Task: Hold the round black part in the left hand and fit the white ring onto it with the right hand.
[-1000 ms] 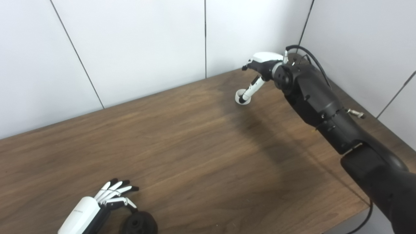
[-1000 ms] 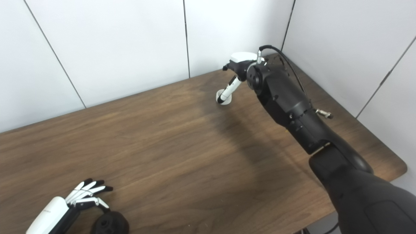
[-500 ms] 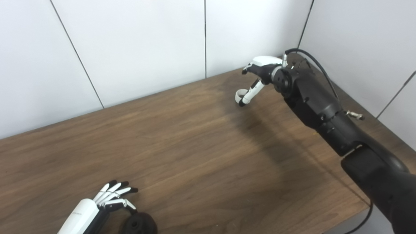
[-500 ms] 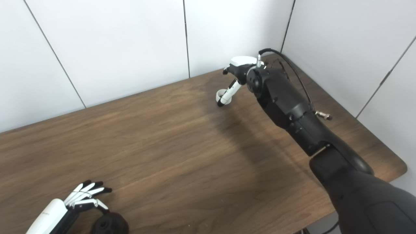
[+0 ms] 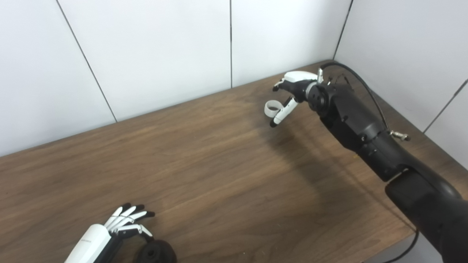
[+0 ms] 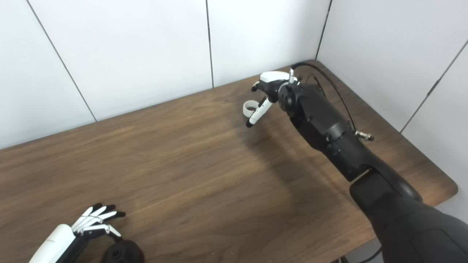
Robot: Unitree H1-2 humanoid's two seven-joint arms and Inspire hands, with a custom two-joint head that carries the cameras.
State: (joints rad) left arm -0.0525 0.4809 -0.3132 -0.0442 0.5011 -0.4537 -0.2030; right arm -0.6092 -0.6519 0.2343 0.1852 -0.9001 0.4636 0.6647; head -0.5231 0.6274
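The white ring (image 5: 271,108) rests beside the fingers of my right hand (image 5: 293,87), not held, on the far right part of the wooden table (image 5: 219,164). One finger (image 5: 281,113) points down beside the ring. The round black part (image 5: 155,252) sits on the table at the near left edge, partly cut off by the picture's bottom. My left hand (image 5: 122,224) lies just left of and behind it, fingers spread and straight, thumb curved toward the part's top. It shows no closed grasp.
White wall panels stand behind the table and along its right side, meeting in a corner near my right hand. A black cable (image 5: 351,71) loops off the right wrist. The table's rounded front right corner (image 6: 451,190) is near the right arm.
My right hand has moved its thumb from over the white ring to the ring's near side, drawing back a little toward me. My left hand has stayed by the black part.
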